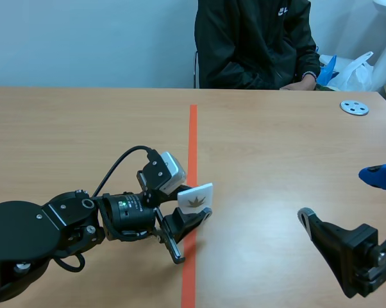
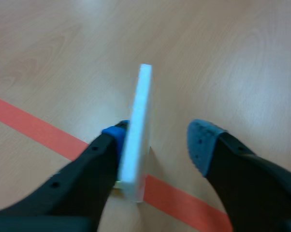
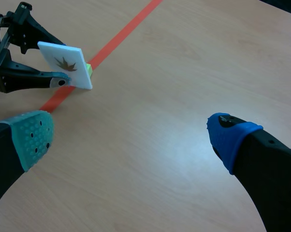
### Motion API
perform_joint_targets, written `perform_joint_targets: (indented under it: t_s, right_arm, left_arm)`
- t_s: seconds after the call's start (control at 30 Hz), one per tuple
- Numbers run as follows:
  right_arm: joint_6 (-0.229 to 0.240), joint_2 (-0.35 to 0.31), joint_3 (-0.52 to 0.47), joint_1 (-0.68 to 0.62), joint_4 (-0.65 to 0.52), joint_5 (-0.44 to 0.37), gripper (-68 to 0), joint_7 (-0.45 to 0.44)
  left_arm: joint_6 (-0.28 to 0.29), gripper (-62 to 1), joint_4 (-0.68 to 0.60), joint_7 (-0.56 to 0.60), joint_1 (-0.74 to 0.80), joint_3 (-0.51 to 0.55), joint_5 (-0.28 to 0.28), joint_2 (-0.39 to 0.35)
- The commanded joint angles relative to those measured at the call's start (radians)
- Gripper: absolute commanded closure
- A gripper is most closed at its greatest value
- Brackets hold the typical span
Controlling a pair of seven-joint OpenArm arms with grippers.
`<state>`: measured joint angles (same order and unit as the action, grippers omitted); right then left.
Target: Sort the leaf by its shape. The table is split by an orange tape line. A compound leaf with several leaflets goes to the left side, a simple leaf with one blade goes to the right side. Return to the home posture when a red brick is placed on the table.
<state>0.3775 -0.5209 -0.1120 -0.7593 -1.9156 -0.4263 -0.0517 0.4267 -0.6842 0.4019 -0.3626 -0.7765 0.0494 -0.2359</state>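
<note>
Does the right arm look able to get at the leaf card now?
Probably only partly. Nothing lies on the table between the right hand and the leaf card, but the left hand straddles the card, one finger on each side, so gripping looks blocked.

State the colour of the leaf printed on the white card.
The leaf is brown; the right wrist view shows it best.
</note>
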Motion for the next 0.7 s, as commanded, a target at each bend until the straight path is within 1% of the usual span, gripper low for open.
perform_joint_targets:
  t_s: [0.0, 0.07, 0.13, 0.4, 0.53, 0.57, 0.67]
  right_arm:
    - [-0.004, 0.001, -0.011, 0.011, -0.014, -0.007, -67.9, -0.014]
    - [-0.004, 0.001, -0.011, 0.011, -0.014, -0.007, -67.9, -0.014]
    - [-0.004, 0.001, -0.011, 0.011, -0.014, -0.007, -67.9, -0.014]
    - [-0.004, 0.001, -0.011, 0.011, -0.014, -0.007, -67.9, -0.014]
    - [-0.004, 0.001, -0.011, 0.011, -0.014, -0.007, -67.9, -0.014]
    - [-0.004, 0.001, -0.011, 0.011, -0.014, -0.007, -67.9, -0.014]
    - [-0.004, 0.001, -0.011, 0.011, -0.014, -0.007, -67.9, -0.014]
  left_arm:
    - [-0.004, -14.8, -0.017, 0.021, -0.006, 0.010, 0.010, 0.003]
    - [-0.018, -8.9, -0.017, 0.021, -0.006, 0.010, 0.013, 0.004]
    - [-0.022, -5.6, -0.017, 0.021, -0.006, 0.010, 0.013, 0.003]
    - [-0.021, -5.3, -0.023, 0.021, -0.006, 0.010, 0.019, 0.003]
    - [-0.020, -5.3, -0.077, -0.006, -0.006, 0.022, 0.026, -0.008]
    - [-0.020, -5.3, -0.100, -0.016, -0.006, 0.029, 0.043, -0.015]
    - [-0.020, -5.3, -0.174, -0.071, -0.006, 0.071, 0.145, -0.034]
